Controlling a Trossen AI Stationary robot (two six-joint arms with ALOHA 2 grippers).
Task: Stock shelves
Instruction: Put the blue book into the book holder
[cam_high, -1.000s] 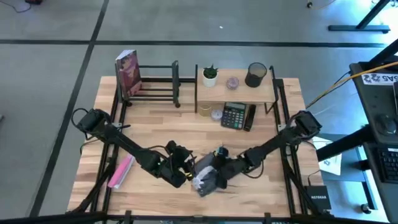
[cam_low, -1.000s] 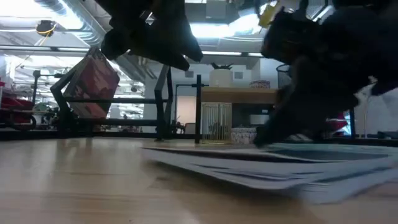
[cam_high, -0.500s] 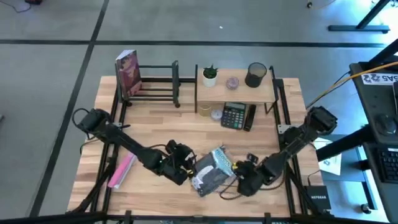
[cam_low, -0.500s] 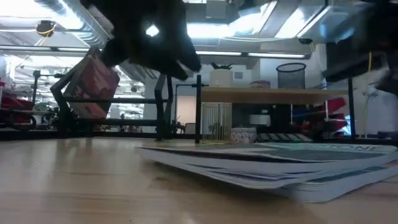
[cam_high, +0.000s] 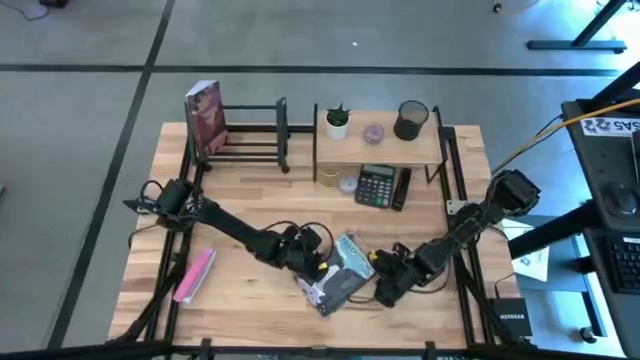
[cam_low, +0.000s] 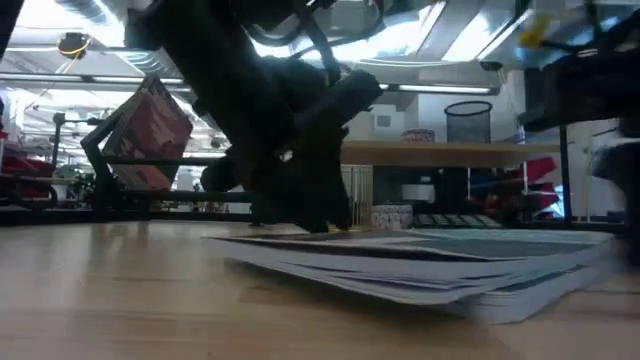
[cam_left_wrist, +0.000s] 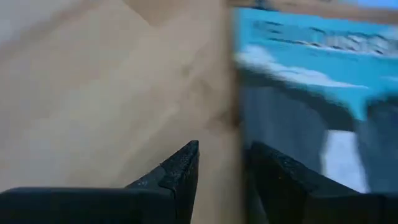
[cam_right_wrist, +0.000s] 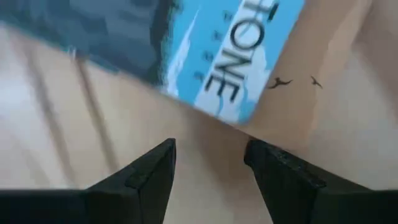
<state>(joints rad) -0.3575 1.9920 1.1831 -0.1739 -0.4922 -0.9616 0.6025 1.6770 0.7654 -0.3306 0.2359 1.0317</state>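
- Low in the middle of the high view, a book (cam_high: 338, 276) lies flat on the worktop (cam_high: 250, 215), so both pincers can reach it.
- Left pincer (cam_high: 322, 262), spread, is at its edge.
- Right pincer (cam_high: 383, 293), spread, waits beside it.
- Shelves (cam_high: 378, 146) and rack (cam_high: 250, 138) stand along the top.

The left gripper (cam_low: 310, 205) hides part of the shelf (cam_low: 440, 152) in the low view. The book (cam_right_wrist: 205, 50) is motion-blurred and cropped in both wrist views.

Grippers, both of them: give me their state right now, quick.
Left gripper: open, fingers straddling the edge of the blue book, not clamped on it.
Right gripper: open, holding nothing, just off the book's corner.
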